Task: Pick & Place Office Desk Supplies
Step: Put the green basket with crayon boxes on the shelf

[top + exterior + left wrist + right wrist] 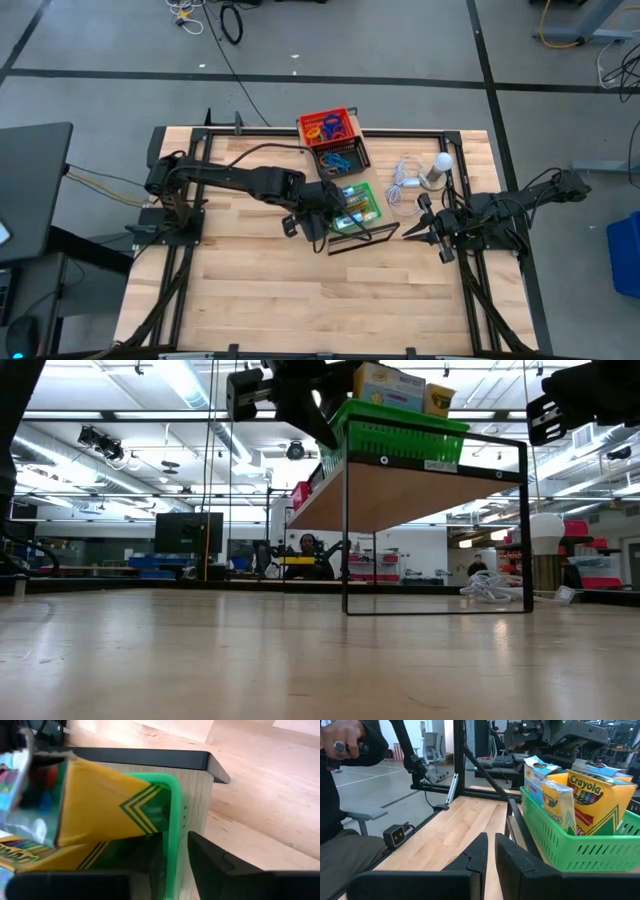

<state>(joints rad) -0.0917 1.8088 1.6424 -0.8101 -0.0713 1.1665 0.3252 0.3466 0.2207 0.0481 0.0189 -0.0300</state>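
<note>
On wooden shelf — slatted green plastic basket [580, 847] | cardboard crayon boxes [592, 795]

The left gripper [338, 208] reaches toward the table's middle, fingers slightly apart, while the right gripper [428, 222] waits with fingers nearly closed.

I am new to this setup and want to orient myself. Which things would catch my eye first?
A green basket of yellow crayon boxes sits on a raised shelf at mid-table, with the left gripper at its rim. Behind it, a red basket holds colored loops. The right gripper waits beside the shelf, near a white bulb.
</note>
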